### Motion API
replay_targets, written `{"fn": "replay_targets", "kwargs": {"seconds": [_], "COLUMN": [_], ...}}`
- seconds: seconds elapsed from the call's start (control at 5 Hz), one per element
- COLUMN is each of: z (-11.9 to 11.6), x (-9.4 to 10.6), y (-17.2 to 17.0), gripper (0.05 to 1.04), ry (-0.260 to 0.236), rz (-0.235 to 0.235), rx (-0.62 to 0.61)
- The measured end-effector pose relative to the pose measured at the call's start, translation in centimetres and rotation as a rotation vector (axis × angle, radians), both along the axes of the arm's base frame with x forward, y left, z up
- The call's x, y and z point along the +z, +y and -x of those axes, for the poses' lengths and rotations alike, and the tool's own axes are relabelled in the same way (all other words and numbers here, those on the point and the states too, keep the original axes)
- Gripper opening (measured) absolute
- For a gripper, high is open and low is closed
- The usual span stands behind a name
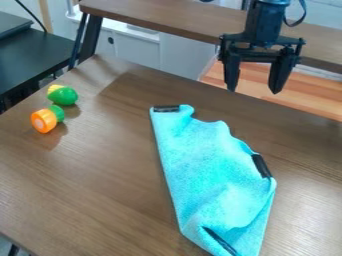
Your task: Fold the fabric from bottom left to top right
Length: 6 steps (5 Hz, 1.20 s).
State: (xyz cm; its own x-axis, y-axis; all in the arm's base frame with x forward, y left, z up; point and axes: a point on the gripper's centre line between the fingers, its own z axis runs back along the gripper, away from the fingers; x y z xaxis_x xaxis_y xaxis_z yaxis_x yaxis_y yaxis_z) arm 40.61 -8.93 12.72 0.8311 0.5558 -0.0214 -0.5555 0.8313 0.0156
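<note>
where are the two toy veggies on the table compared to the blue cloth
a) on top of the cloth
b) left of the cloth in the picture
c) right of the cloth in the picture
b, as the green and yellow toy and the orange and green toy sit left of the cloth, apart from it.

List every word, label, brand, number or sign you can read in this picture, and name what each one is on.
None: no text can be read anywhere.
Blue cloth: dark strips, such as the one at its upper left corner, with no readable print.
Orange and green toy piece: nothing readable.
Gripper: nothing readable.
</note>
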Motion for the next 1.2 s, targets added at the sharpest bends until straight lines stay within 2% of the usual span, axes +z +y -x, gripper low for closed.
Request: {"fn": "replay_targets", "kwargs": {"seconds": [0.2, 0.6, 1.0, 1.2], "z": [0.2, 0.1, 0.5, 1.3], "x": [-2.0, -5.7, -7.7, -9.1], "y": [0.0, -1.0, -2.0, -3.6], "gripper": [0.999, 0.999, 0.999, 0.999], "ry": [0.051, 0.054, -0.008, -0.045], "rz": [-0.011, -0.114, -0.209, -0.250], "rx": [0.002, -0.047, -0.058, -0.059]}}
